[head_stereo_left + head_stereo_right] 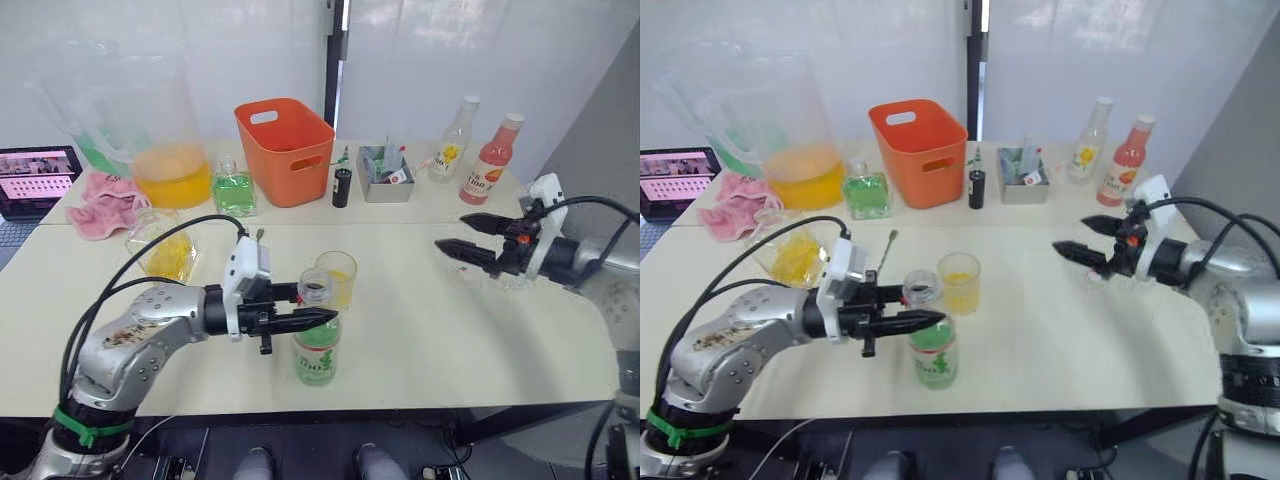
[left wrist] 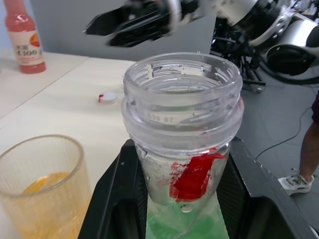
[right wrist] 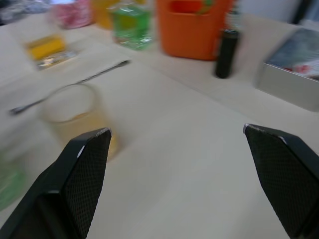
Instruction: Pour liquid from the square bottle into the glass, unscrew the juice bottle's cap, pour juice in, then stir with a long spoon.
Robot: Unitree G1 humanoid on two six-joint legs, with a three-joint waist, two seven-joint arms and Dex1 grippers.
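Two cues guide the pour: the left gripper (image 1: 318, 319) is clamped on the uncapped juice bottle (image 1: 316, 350) just beside the glass (image 1: 335, 279), so tip slowly over its rim, while the right gripper (image 1: 456, 238) hangs spread, the cap (image 2: 107, 96) apparently lying apart.

Two pale cream tables stand pushed together, the near table (image 1: 470, 340) meeting the far table (image 1: 430, 208) along a thin seam. Behind them runs a wall of frosted white panels (image 1: 440, 60), softly lit, split by a dark upright post (image 1: 333, 60). A grey wall (image 1: 600, 130) closes the right side. Beyond the table edge the floor (image 2: 279, 124) is grey, with a black cable (image 2: 286, 135) trailing across it.
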